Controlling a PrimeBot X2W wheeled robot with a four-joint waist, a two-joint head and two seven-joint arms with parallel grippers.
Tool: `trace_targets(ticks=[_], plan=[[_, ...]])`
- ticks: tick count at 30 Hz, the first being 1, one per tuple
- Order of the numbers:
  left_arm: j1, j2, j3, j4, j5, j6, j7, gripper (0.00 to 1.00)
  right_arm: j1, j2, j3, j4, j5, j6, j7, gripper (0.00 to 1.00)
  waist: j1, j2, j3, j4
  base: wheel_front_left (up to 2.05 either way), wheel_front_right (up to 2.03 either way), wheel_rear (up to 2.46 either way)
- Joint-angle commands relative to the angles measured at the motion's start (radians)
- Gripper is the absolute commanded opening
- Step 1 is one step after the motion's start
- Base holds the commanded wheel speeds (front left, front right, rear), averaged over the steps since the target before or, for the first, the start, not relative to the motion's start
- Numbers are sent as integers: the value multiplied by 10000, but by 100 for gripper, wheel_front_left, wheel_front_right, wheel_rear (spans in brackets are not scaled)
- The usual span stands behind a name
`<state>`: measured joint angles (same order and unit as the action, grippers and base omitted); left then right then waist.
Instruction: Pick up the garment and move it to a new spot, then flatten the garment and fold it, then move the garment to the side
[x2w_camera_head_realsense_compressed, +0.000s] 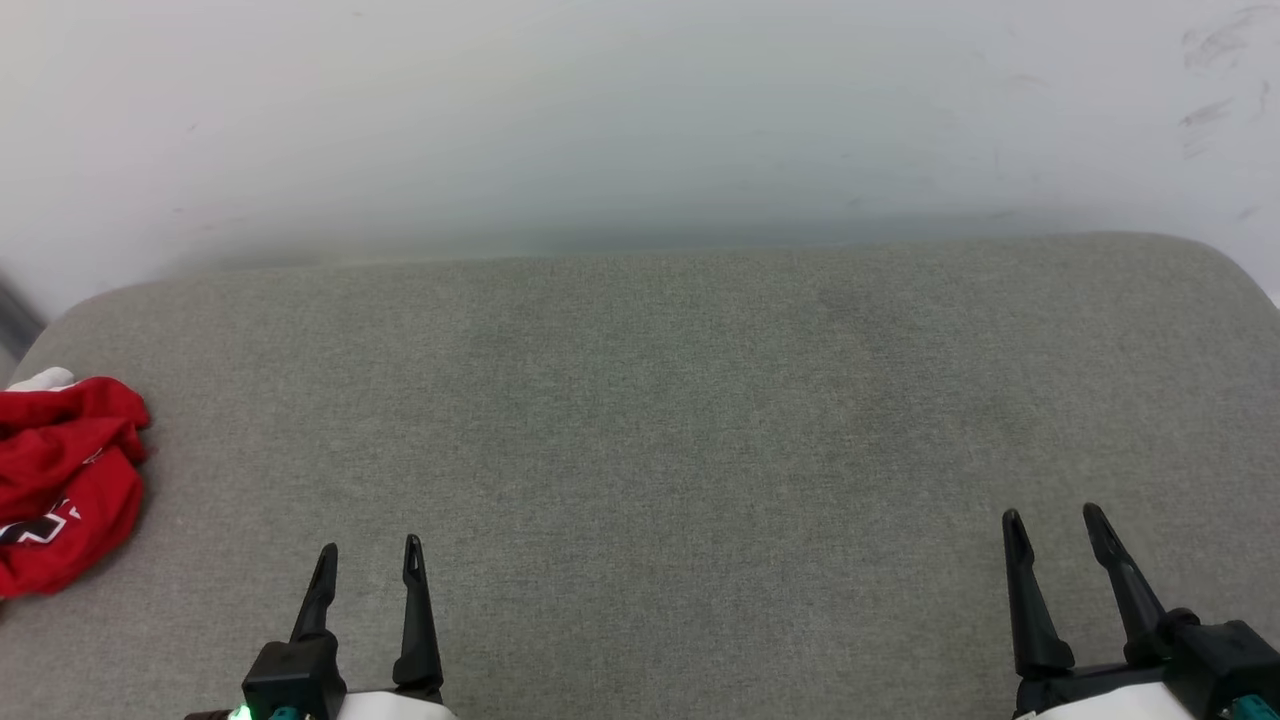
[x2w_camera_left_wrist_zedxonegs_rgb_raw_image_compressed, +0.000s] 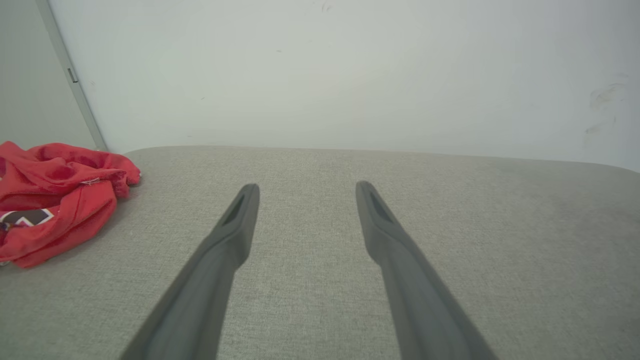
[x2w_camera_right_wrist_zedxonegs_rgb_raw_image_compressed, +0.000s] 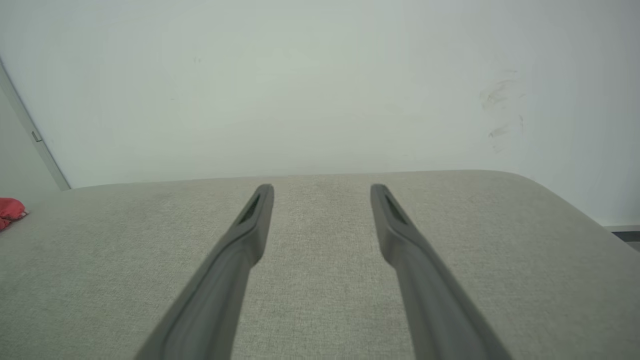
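Red crumpled garment (x2w_camera_head_realsense_compressed: 60, 470) on grey woven cushion (x2w_camera_head_realsense_compressed: 640, 400), left tool (x2w_camera_head_realsense_compressed: 370, 545) and right tool (x2w_camera_head_realsense_compressed: 1052, 510) spread

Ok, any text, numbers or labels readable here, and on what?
No text reads whole.
Garment: black, white-outlined lettering shows in a fold, too crumpled to read.
Wall: scuff marks, no writing.

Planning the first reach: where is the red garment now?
In the head view the garment lies crumpled at the left edge of the grey surface, left of the left tool and not touching it.
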<state>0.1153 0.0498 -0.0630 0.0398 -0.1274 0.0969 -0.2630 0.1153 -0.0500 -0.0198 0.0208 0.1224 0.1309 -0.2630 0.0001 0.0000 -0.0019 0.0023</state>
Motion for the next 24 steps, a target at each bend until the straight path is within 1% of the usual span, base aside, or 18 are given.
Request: trace_targets(ticks=[1,14,18,24], plan=[[-8,9,1,32,-42,-34,-28,100,106,-3,-4,24,10,-3,-28,100,-1,0,10,3,0,0,0],[-87,9,103,84,-33,-57,-28,100,105,-3,40,67,112,-3,-28,100,-1,0,22,96,0,0,0],[-161,10,123,84,44,-55,-28,100,96,-3,36,15,40,-3,-28,100,-1,0,31,310,0,0,0],[-150,9,262,44,40,75,-28,100,132,-3,91,-45,-6,-3,-27,100,-1,0,24,808,0,0,0]])
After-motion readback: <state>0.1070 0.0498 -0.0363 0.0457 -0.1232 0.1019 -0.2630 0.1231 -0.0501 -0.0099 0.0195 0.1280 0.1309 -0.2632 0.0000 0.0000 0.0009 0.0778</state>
